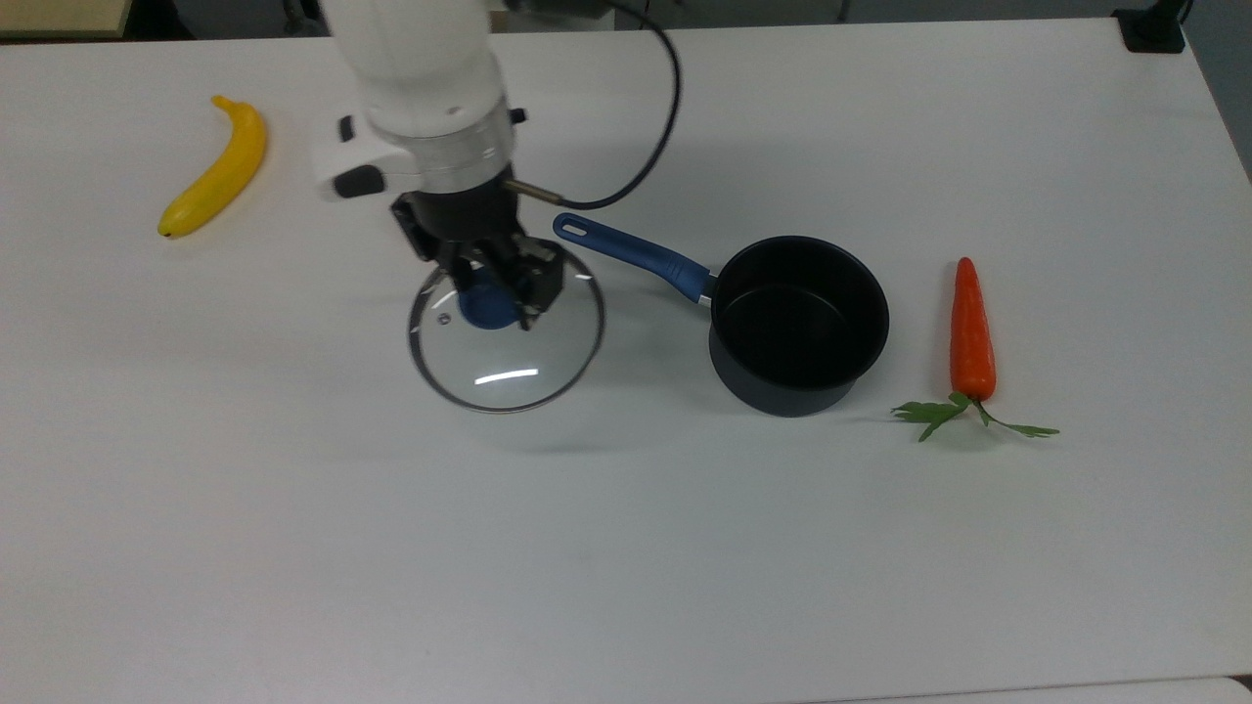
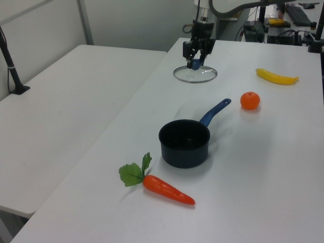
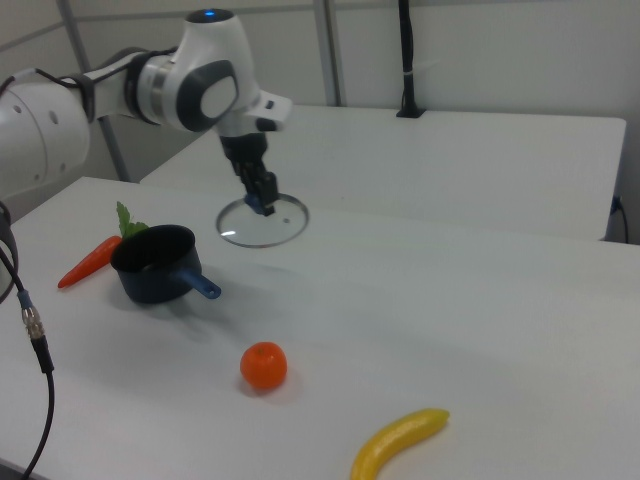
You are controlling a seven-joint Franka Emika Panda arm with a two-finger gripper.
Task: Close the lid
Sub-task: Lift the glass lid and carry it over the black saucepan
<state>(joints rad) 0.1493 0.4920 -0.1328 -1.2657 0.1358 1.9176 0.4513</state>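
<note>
The round glass lid [image 1: 506,350] [image 2: 195,75] [image 3: 262,222] with a metal rim hangs level in the air above the table. My gripper [image 1: 497,286] [image 2: 196,59] [image 3: 262,199] is shut on its blue knob [image 1: 486,306]. The black saucepan [image 1: 799,324] [image 2: 184,143] [image 3: 153,263] with a blue handle [image 1: 634,253] stands open on the table, to the top view's right of the lid. In the top view the lid's right edge is near the handle's tip.
A yellow banana [image 1: 217,168] [image 2: 277,77] [image 3: 400,443] lies at the top view's far left. An orange carrot [image 1: 971,334] [image 2: 166,189] [image 3: 92,259] with green leaves lies beyond the saucepan. An orange fruit [image 2: 250,100] [image 3: 264,365] sits near the pan handle. The arm's black cable [image 1: 648,127] hangs over the table.
</note>
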